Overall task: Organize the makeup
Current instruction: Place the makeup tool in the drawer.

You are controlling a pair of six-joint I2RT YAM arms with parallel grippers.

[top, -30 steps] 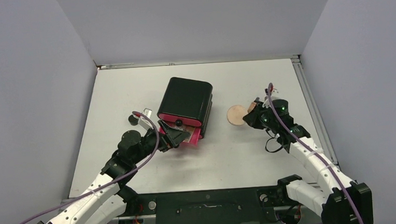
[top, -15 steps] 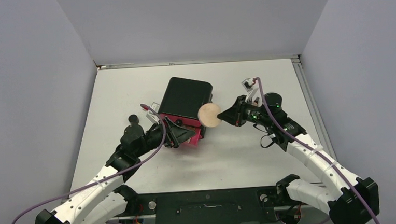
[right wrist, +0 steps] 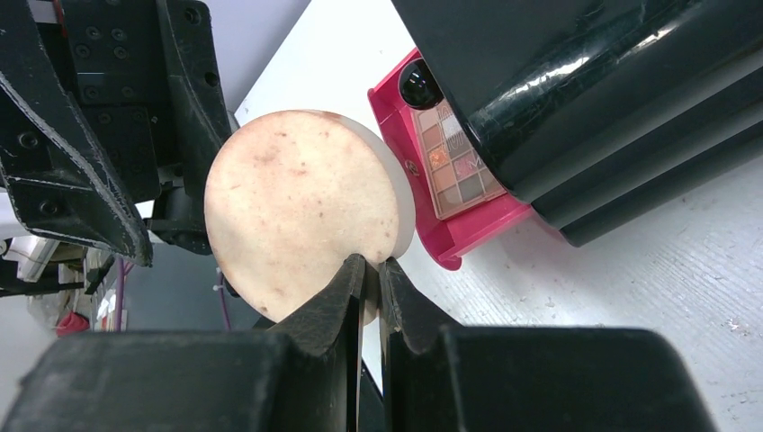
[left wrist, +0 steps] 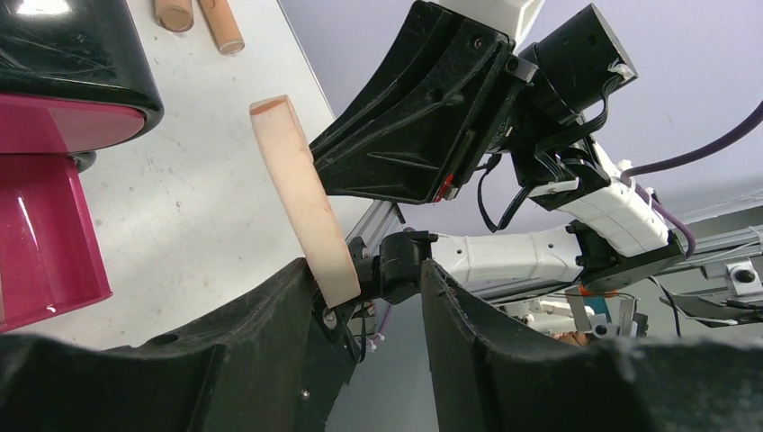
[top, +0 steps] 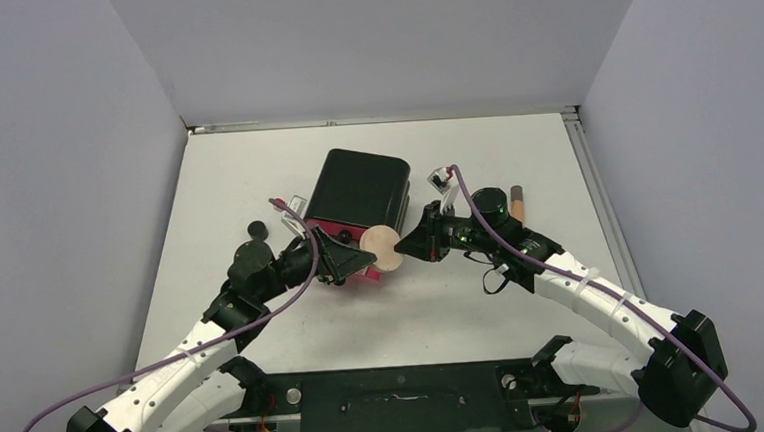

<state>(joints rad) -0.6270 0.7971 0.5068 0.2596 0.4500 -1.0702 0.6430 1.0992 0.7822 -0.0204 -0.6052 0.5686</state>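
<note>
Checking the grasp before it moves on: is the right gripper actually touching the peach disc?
Touching. The right wrist view shows the right gripper pinching the peach disc at its lower edge, with no gap.

Pretty cramped spot, honestly. The right hand [top: 403, 247] had the round peach disc [top: 381, 246] pinched on edge. Straight past its fingertips sat the left hand [top: 345, 257] with its fingers spread. The disc's rim was just beside one of them, and I couldn't tell if they touched, so there was no way forward there.

On the right hand's far side the black cabinet [top: 357, 189] walled things off. Its pink drawer [right wrist: 468, 229] was pulled out right next to the disc, and the eyeshadow palette [right wrist: 453, 162] took up much of the drawer floor.

The open room was back behind the right hand and on the near side of both hands, over bare table [top: 443, 302]. The tan tubes [top: 519, 204] lay well behind the right hand, toward the far side.
</note>
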